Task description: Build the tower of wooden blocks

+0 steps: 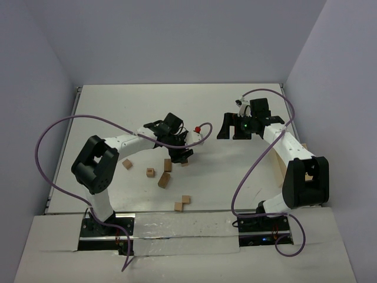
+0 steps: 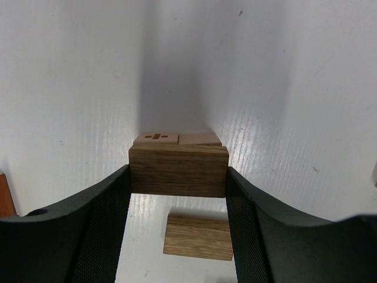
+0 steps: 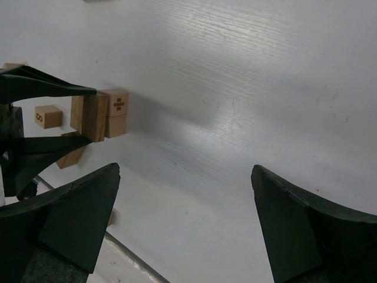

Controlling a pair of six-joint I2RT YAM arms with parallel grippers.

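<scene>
You are early in the build. The wood block tower is so far only a start near the middle of the tabletop: a marked cube and a plain cube sit touching each other. Your left pincer is clamped on a darker brick, held by its ends right against that pair. From the left wrist view you cannot tell whether the brick already bears on the cubes or hangs just clear of them, so judge that layer as not yet placed.

Your right pincer hangs at about 2 o'clock of the left one, jaws spread wide and holding nothing.

Most of the work is left. A flat brick lies on the tabletop just under the left pincer. In the top view more loose pieces lie from 6 to 8 o'clock of it: a cube, another cube, a long block, and a pair of blocks near the front edge. By the look of it, all of these have yet to go up, after you seat and release the held brick
</scene>
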